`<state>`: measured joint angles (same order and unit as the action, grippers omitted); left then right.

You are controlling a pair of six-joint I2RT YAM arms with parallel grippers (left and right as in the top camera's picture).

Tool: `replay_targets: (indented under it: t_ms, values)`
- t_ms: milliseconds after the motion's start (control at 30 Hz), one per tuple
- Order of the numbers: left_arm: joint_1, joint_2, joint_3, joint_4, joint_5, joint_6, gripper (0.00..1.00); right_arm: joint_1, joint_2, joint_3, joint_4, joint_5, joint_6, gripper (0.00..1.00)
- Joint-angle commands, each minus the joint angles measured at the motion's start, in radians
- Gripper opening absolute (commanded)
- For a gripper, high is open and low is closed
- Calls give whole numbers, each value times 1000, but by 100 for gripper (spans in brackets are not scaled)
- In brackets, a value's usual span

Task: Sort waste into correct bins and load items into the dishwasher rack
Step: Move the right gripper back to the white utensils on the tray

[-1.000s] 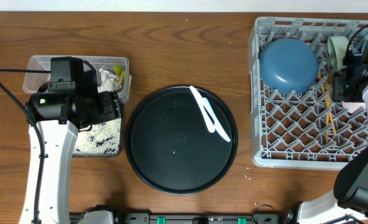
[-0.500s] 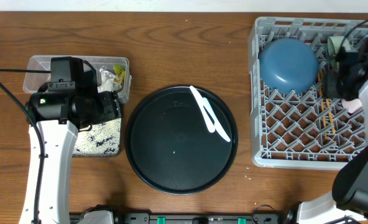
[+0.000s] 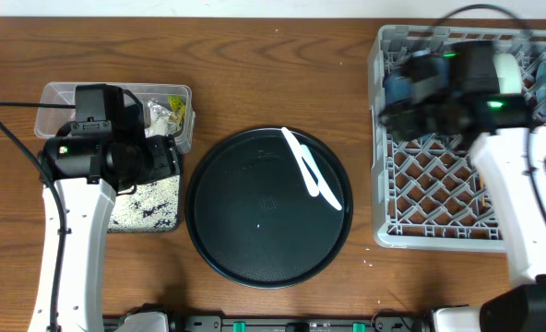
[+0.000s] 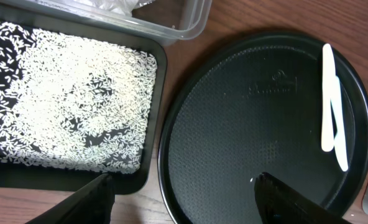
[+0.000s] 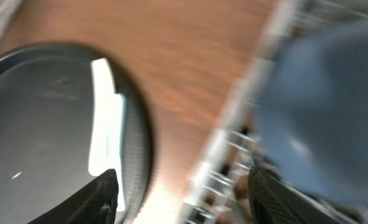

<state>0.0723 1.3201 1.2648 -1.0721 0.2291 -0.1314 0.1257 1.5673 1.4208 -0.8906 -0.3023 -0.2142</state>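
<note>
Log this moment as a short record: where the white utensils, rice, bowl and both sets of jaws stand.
white utensils: lying on the round black tray
rice: spread in the shallow black tray
clear tub: beside that tray, wrapper and tissue inside
blue bowl: in the rack, partly hidden by the right arm
left jaws: open, empty
right jaws: open, empty, view blurred

Two arms work the table: the left arm (image 3: 70, 231) and the right arm (image 3: 522, 194). There are two bins, one clear tub (image 3: 47, 115) and one shallow black tray (image 3: 144, 228). The loose rice grains (image 3: 153, 198) in that tray are too many to count. There is one round black tray (image 3: 255, 221) and one rack (image 3: 430, 235). One blue bowl (image 5: 321, 106) shows in the rack. One yellow-green wrapper (image 3: 174, 103) lies in the tub. The white utensils are two separate pieces.
</note>
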Motion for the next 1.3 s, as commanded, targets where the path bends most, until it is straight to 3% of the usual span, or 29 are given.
replay_targets:
  t_ms: [0,167,367,500,1067,1267]
  values:
    - [5,-7,2,-5,-5,-5,73,124,57,-6,-2,3,28,62]
    - [5,-7,2,-5,-5,-5,73,294,185,-6,16,119,129,55]
    - [5,-7,2,-5,-5,-5,73,409,317,-6,85,135,238,49]
    - [5,-7,2,-5,-5,-5,74,465,391,-6,101,264,356,47]
    - [5,-1,2,-6,-5,-5,73,504,498,-7,113,301,427,45]
    - [5,2,2,-6,-5,-5,73,513,499,-7,124,302,427,38]
